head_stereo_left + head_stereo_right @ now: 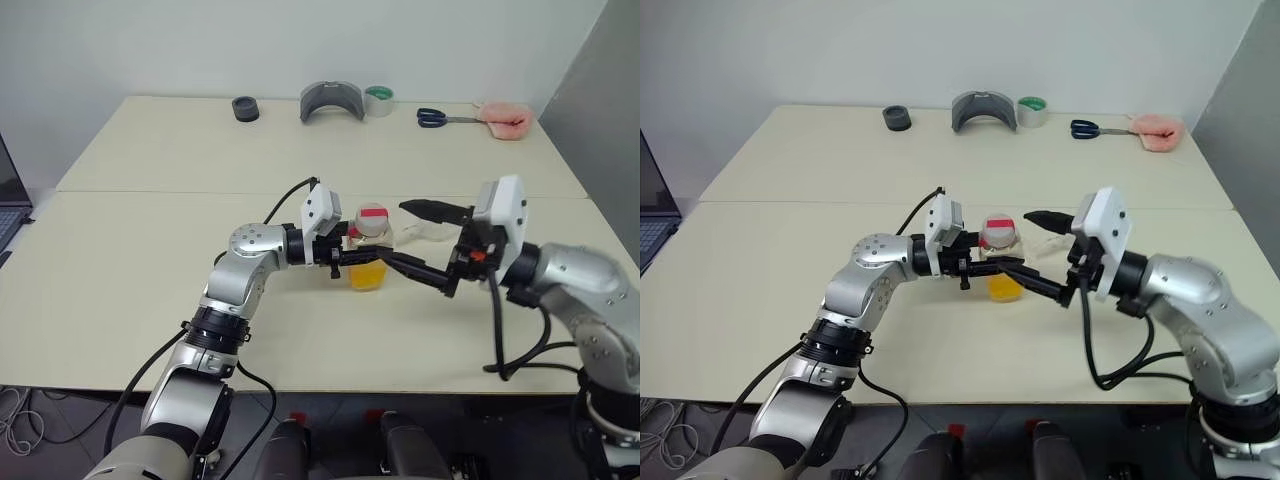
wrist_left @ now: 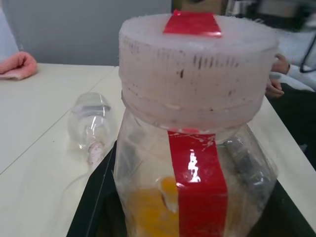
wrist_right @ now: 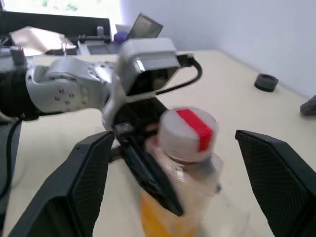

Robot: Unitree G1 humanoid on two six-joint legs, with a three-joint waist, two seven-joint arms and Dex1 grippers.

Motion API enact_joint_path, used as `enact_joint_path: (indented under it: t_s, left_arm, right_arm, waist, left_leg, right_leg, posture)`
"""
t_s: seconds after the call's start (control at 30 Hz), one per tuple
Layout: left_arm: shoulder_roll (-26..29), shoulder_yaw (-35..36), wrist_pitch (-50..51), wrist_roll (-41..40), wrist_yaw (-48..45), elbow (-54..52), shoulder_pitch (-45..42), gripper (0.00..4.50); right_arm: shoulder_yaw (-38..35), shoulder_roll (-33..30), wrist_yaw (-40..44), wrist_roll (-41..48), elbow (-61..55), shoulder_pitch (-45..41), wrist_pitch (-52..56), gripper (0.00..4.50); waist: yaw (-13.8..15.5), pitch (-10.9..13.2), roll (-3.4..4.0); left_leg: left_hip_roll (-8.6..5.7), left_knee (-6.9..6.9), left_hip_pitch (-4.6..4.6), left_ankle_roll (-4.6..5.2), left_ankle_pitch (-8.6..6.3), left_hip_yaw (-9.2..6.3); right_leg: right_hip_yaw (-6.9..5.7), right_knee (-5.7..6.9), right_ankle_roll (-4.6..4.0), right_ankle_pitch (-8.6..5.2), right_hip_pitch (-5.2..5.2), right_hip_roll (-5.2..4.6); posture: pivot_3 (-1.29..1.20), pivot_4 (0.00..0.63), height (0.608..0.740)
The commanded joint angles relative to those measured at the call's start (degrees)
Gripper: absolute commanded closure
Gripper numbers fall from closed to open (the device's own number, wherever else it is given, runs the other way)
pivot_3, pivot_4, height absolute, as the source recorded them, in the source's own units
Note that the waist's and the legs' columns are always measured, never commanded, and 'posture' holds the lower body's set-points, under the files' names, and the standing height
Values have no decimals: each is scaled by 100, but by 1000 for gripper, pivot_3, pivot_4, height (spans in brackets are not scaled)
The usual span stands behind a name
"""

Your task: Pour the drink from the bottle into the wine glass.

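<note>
Bottle held upright above the table near its front middle, cap on.

The small clear plastic bottle (image 1: 368,252) with whitish cap, red tape strip and orange-yellow drink (image 1: 366,275) was clamped by the left gripper (image 1: 362,255). The right gripper (image 1: 415,238) stood beside it, fingers wide apart, touching nothing. A clear stemmed wine glass (image 2: 92,123) lay on its side on the cream table (image 1: 150,250) just behind.

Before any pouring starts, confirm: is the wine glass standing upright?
No. In the left wrist view the wine glass lies on its side on the table, behind the bottle.
</note>
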Motion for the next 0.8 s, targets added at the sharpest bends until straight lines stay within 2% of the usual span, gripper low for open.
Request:
enact_joint_path:
  t_s: [0.03, 0.23, 0.43, 0.6, 0.7, 0.8]
  left_arm:
    - [-66, 64, -214, -54, -40, 54, -220, 2713]
    - [-103, 23, -345, -11, -143, 247, -291, 2713]
    - [-113, -10, -439, 39, -189, 304, -269, 2713]
    - [-96, -13, -480, 76, -204, 285, -227, 2713]
    - [-89, -8, -481, 87, -207, 272, -215, 2713]
    - [-83, -4, -483, 94, -203, 261, -205, 2713]
  right_arm:
    - [469, 644, -1418, -670, -526, 78, 158, 294]
    - [1274, 1346, -2511, -1690, -554, 59, 61, 294]
    - [1419, 1764, -2770, -1912, -491, 5, 107, 294]
    - [1442, 1879, -2731, -1937, -379, -47, 166, 294]
    - [1427, 1904, -2694, -1903, -345, -62, 271, 893]
    - [1414, 1913, -2637, -1863, -327, -75, 335, 1982]
  waist:
    - [-16, 0, 0]
    - [-14, 0, 1]
    - [-15, 0, 1]
    - [-17, 0, 1]
    - [-20, 0, 1]
    - [-24, 0, 1]
  left_leg:
    - [0, 0, 0, 0, 0, -1]
    - [-2, 0, -3, -3, 2, -2]
    - [-2, 0, -3, -2, 1, -3]
    - [-2, 0, -3, -1, 1, -3]
    - [-1, 0, -3, -1, 0, -4]
    - [-1, -1, -3, 0, 0, -3]
  right_leg:
    - [0, 1, 0, 0, -1, 2]
    - [-1, 0, 0, 0, -4, 0]
    - [-2, -1, 0, 0, -5, 1]
    - [-2, 0, -1, 0, -5, 2]
    - [-2, 0, -1, 0, -5, 2]
    - [-2, 0, -1, 0, -4, 2]
  posture:
    - [0, 150, 740]
    - [0, 150, 740]
    - [0, 150, 740]
    - [0, 150, 740]
    - [0, 150, 740]
    - [0, 150, 740]
